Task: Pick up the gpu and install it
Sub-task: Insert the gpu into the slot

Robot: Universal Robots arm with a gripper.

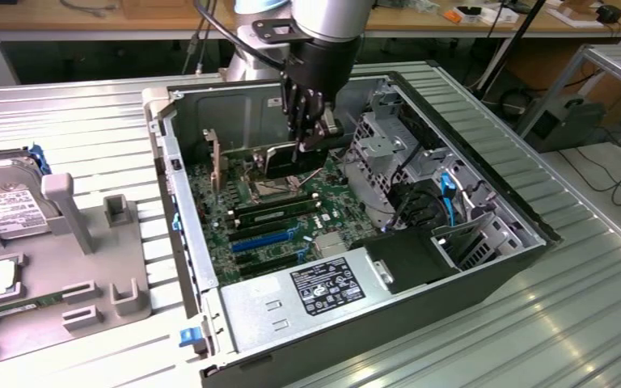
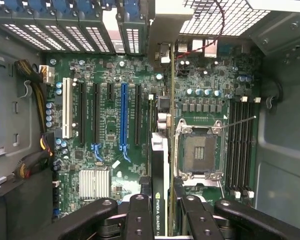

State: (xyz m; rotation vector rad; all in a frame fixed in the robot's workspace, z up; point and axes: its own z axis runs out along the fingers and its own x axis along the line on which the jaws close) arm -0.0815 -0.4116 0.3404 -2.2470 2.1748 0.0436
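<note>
Exterior view first: a ribbed metal worktop [image 1: 569, 323] carries an open computer case [image 1: 472, 267] lying on its side, and the arm reaches down into it. Directly below the fingers lies the green motherboard [image 1: 289, 222], with the power supply [image 1: 322, 291] further out, near the case's front edge. Off to the exterior view's left of the fingers, well apart from them, a grey fixture tray [image 1: 84, 242] sits on the worktop with a silver hard drive [image 1: 3, 202] resting on it.

The gripper [image 1: 305, 145] hangs over the board, its fingers [image 2: 140, 215] pinching the gpu [image 1: 289, 162] between them. The black card hangs on edge under the fingers, above the board. In the wrist view the card [image 2: 159, 200] runs edge-on out from between the fingers, with the blue expansion slot [image 2: 123, 115] to one side of it and the empty CPU socket [image 2: 199, 152] to the other.
</note>
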